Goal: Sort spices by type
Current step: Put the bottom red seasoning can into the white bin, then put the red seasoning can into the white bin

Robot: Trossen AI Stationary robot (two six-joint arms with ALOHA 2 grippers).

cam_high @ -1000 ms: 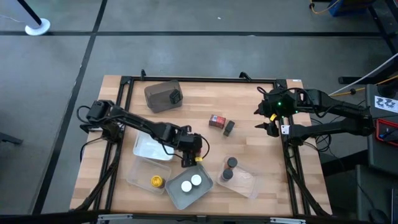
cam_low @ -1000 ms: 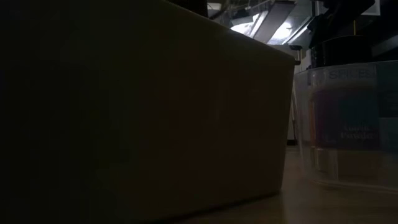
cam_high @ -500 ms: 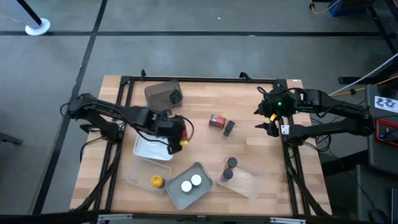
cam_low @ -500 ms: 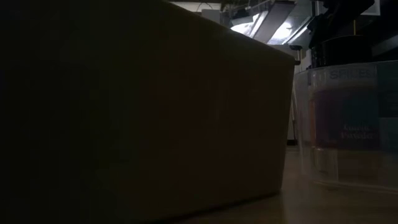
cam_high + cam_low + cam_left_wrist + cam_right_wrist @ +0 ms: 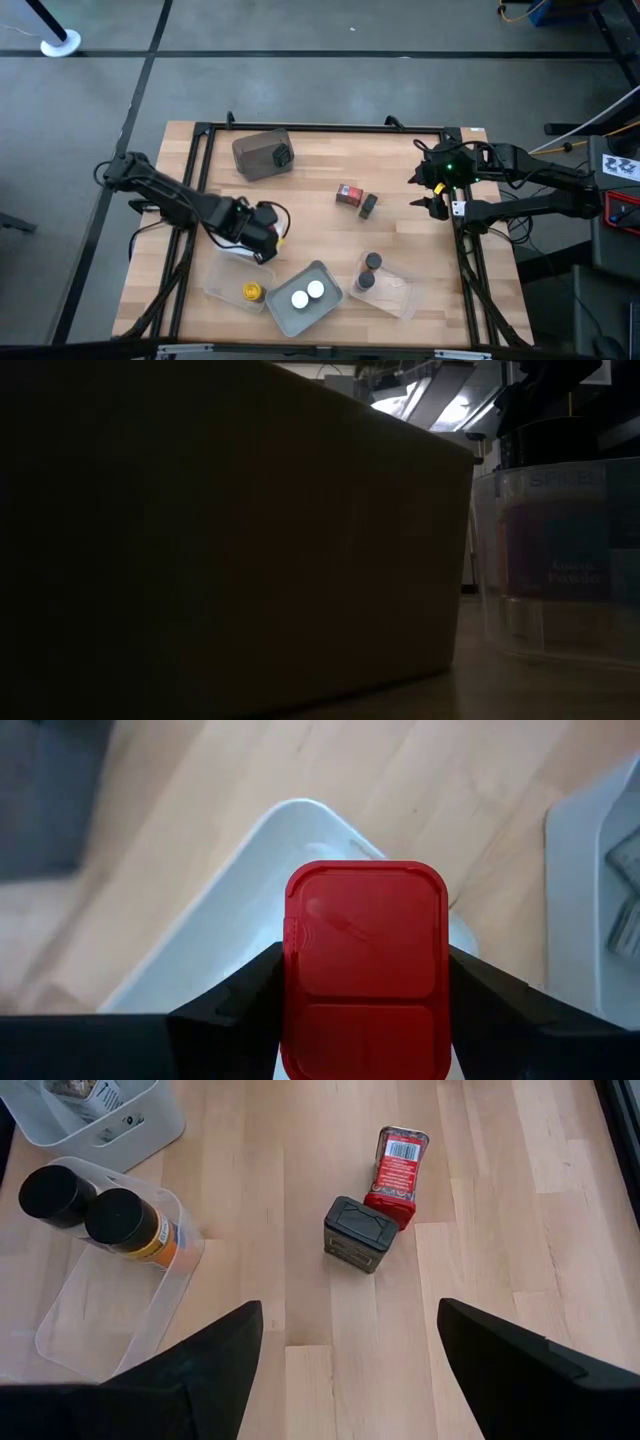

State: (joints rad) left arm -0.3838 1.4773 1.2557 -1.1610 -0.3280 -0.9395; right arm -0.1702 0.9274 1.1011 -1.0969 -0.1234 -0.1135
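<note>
My left gripper [image 5: 266,236] hangs over the white tray [image 5: 232,240], shut on a red spice box [image 5: 366,950]. A second red box [image 5: 349,194] lies flat on the table, and a black box [image 5: 368,205] touches it. Two dark-lidded jars [image 5: 368,272] stand in a clear tray. Two white-lidded jars [image 5: 308,294] stand in the grey tray. A yellow-lidded jar [image 5: 252,291] stands in another clear tray. My right gripper [image 5: 430,190] waits open at the table's right edge. My left gripper pinches the red box between its two fingers [image 5: 250,985], one on each long side [image 5: 296,990]. The fingers come from above, pointing down. The box's red lid end faces toward the wrist, and the box is lifted clear above the white tray [image 5: 250,890].
A brown tub [image 5: 262,153] stands at the far left of the table. The grey tray [image 5: 590,890] lies just right of the white one. In the low view a dark tray wall [image 5: 230,540] blocks most of the sight, with a clear tray [image 5: 560,560] beside it.
My left gripper has moved from beside the grey tray toward the table's left edge, carrying the red box. It now hangs over the white tray. The right arm has kept still.
</note>
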